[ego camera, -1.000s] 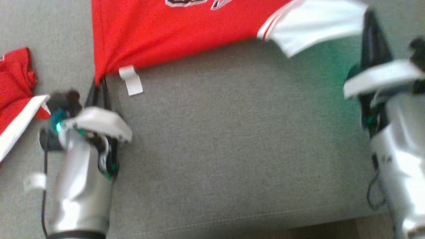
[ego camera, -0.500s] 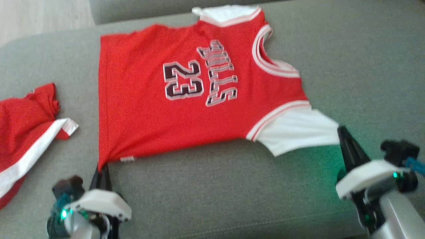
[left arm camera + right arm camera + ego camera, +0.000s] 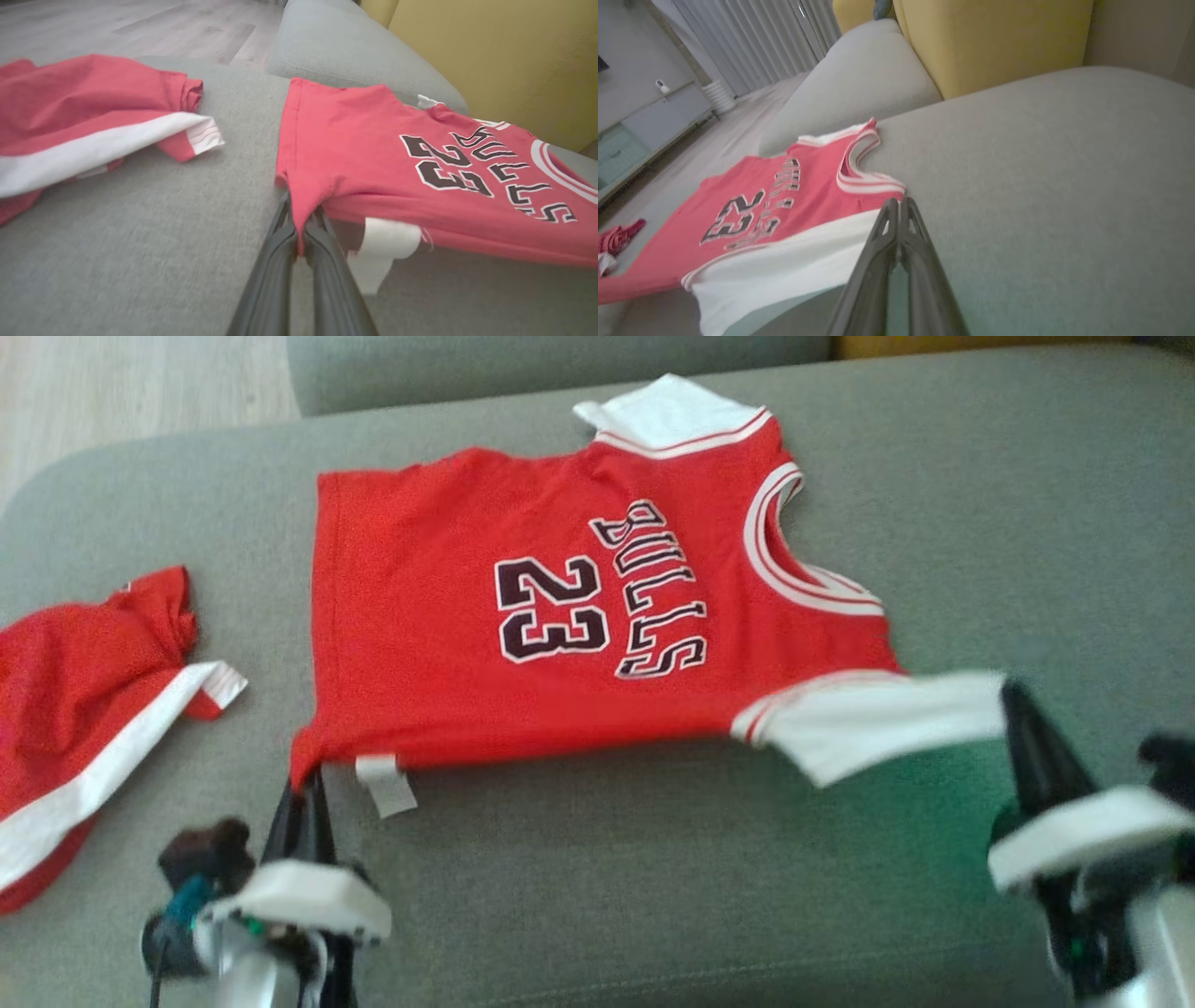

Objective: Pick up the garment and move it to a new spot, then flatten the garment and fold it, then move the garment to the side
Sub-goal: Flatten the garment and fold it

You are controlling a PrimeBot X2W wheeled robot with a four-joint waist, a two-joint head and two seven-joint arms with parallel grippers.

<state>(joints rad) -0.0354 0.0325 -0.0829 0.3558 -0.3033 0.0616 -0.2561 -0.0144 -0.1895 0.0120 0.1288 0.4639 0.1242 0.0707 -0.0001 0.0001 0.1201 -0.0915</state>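
On coarse grey upholstery (image 3: 653,896), the red jersey (image 3: 420,616) spreads flat.

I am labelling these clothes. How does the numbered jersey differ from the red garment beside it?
The jersey is spread out; the left garment is bunched. The jersey bears a number and lettering; the left garment shows a white stripe. The left gripper and right gripper pinch the jersey's corner and sleeve; the left garment lies free. Both are red and white, on the grey sofa.
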